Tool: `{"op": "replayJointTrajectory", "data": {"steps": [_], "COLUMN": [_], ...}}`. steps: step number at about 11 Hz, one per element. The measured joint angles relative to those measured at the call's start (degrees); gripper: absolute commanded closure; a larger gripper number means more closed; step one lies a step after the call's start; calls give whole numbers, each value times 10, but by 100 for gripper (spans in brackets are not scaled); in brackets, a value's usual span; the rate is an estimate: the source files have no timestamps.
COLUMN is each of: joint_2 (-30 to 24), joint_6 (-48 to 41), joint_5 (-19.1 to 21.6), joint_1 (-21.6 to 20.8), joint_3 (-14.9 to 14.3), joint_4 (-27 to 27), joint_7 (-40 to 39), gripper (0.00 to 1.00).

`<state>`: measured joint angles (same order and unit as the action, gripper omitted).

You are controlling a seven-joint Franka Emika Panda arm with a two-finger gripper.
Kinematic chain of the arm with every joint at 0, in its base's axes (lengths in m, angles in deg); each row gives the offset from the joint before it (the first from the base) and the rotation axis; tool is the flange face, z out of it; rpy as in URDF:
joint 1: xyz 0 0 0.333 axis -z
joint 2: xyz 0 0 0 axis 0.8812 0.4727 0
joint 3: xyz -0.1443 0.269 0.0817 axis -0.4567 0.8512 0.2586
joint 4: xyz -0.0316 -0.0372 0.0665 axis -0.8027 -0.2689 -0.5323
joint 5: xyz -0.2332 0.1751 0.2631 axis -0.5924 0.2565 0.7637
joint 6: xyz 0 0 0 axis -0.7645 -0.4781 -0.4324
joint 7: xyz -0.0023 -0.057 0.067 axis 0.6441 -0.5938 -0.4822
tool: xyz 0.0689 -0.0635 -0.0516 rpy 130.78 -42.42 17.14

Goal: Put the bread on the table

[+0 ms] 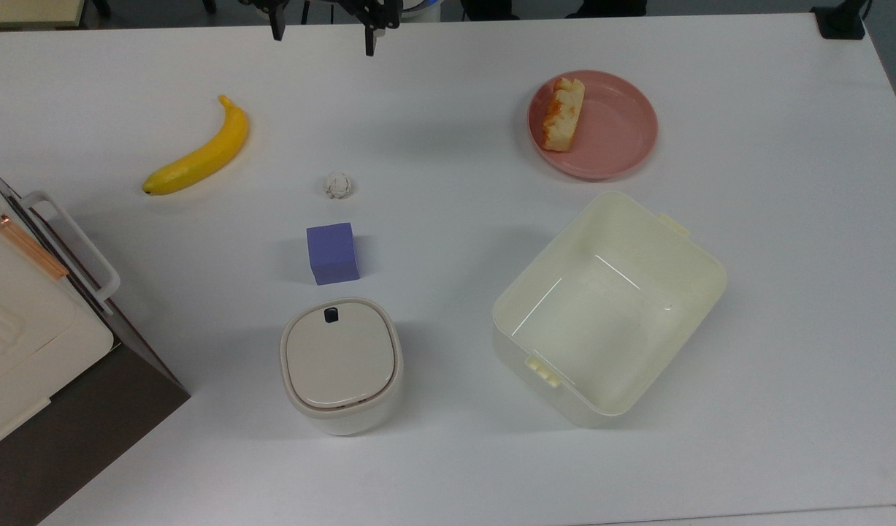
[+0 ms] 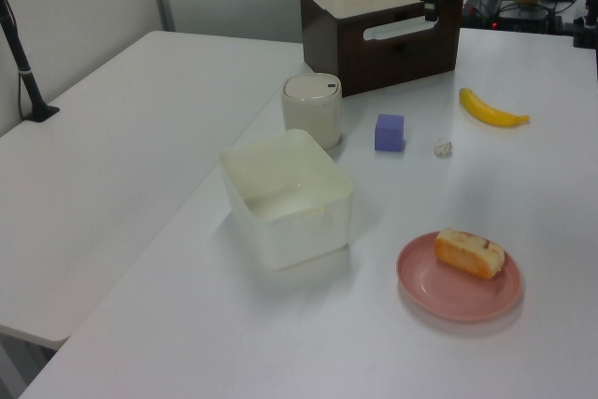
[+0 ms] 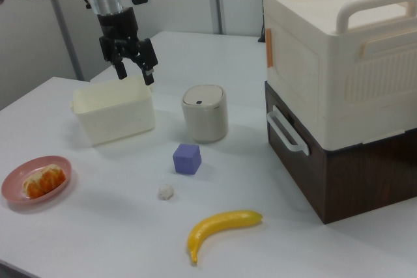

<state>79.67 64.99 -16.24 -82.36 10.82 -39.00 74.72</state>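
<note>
Bread (image 1: pixel 564 115) lies on the pink plate (image 1: pixel 615 142), toward the plate's edge on the top view's left, crust side facing out; in the left view it sits toward the plate's far edge. Not on the bare desk (image 1: pixel 448 467) yet.

Pincer (image 3: pixel 135 68) hangs in the air, well apart from the bread, fingers spread wide with nothing between them. In the top view it pokes in at the top edge (image 1: pixel 323 33), above the desk's far side, between banana and plate in line. In the right view it is in front of the open cream bin (image 3: pixel 114 114), above its rim.

Banana (image 1: pixel 198 152) lies on the desk at the top view's left, well apart from the plate. Small whitish ball (image 1: pixel 338 185) sits between banana and plate, just beyond the purple cube (image 1: pixel 332 253). Round lidded canister (image 1: pixel 341 364) stands near the cube, on the near side in the top view. Bin (image 1: pixel 608 310) is just beside the plate, not touching it.

A cream box with handles on a dark brown base (image 3: pixel 339 96) stands at the right view's right, at the desk's corner.
</note>
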Motion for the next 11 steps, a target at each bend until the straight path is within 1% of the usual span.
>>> {"op": "replayJointTrajectory", "data": {"steps": [11], "joint_2": [0], "joint_6": [0], "joint_5": [0], "joint_1": [0], "joint_3": [0], "joint_4": [0], "joint_7": [-11], "gripper": [0]}}
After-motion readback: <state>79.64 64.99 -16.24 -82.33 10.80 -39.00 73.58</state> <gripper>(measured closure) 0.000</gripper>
